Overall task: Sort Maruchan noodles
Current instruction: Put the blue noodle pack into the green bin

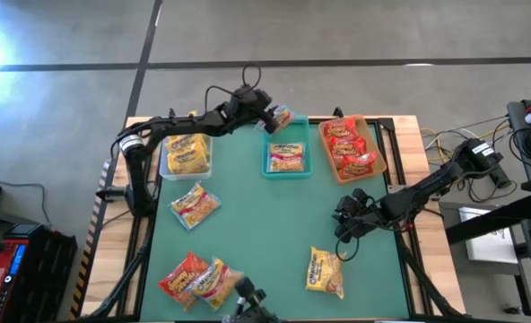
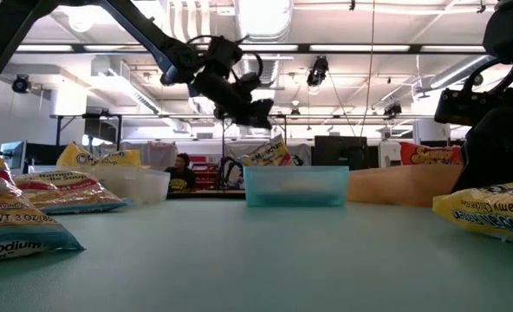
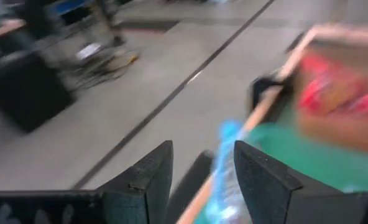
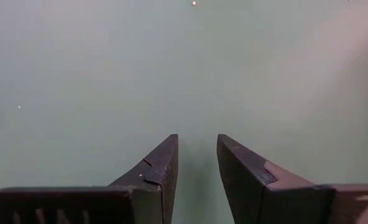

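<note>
The left gripper (image 1: 267,115) hangs above the table's far edge, fingers parted, with a multicoloured noodle packet (image 1: 281,117) loose just beside them, over the teal bin (image 1: 286,170). Nearer, the right gripper (image 1: 344,220) hovers over bare green table (image 1: 265,242), fingers slightly apart and empty; a yellow packet (image 1: 325,271) lies just this side of it.

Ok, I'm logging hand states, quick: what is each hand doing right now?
Left hand: open above the teal bin, a noodle packet at its fingertips, apparently just let go.
Right hand: open, empty, over bare mat.
</note>
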Tool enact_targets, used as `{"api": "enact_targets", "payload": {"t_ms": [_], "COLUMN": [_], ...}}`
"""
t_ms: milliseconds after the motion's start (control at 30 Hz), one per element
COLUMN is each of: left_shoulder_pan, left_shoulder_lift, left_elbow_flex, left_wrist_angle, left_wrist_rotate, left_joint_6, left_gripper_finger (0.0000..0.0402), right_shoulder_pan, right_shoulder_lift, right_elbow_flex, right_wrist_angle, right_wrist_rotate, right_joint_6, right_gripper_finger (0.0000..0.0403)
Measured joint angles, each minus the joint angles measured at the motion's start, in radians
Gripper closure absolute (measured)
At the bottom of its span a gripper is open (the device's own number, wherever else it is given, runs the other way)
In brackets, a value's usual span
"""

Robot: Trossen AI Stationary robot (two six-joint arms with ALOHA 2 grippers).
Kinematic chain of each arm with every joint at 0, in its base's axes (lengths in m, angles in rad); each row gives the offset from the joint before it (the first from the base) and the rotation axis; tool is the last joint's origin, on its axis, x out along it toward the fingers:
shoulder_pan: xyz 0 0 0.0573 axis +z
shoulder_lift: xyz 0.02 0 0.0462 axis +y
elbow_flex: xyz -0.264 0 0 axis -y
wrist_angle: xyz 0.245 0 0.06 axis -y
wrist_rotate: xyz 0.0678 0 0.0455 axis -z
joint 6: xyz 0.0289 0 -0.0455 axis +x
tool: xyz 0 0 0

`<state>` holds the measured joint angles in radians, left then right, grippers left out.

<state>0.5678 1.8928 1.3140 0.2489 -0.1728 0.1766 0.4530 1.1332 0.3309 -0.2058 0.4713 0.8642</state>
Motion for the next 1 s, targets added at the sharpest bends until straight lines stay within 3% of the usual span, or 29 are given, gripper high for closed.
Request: {"api": "enact_targets", "payload": {"t_ms": [200,367,633,900,1000], "left_shoulder_pan": [-0.021,-0.108,-0.337,-0.502,-0.576], "left_shoulder_lift": [-0.051,-0.057,-0.092,-0.203,-0.232], "left_elbow_flex": [0.0,0.0,-0.002,-0.002,-0.012], "left_wrist_angle": [-0.003,-0.057,-0.256,-0.827,-1.009], "left_wrist_rotate": [0.299,0.405,0.416,0.396,0.304], "left_joint_6": [-0.167,-0.305,-0.33,-0.439,-0.523], "left_gripper_finger": [0.0249,0.0249,0.0249,0.0249,0.0249], "right_shoulder_pan": [0.0,0.0,-0.002,-0.002,-0.002], "right_shoulder_lift": [0.0,0.0,0.0,0.0,0.0], "right_elbow_flex": [0.0,0.0,0.0,0.0,0.0], "right_wrist_angle": [-0.001,0.002,0.004,0.017,0.039], "right_wrist_rotate": [-0.002,-0.001,0.0,0.083,0.087], "right_joint_6": [0.015,0.014,0.014,0.001,0.001], "right_gripper_finger": [0.0306,0.0312,0.0314,0.0314,0.0314]}}
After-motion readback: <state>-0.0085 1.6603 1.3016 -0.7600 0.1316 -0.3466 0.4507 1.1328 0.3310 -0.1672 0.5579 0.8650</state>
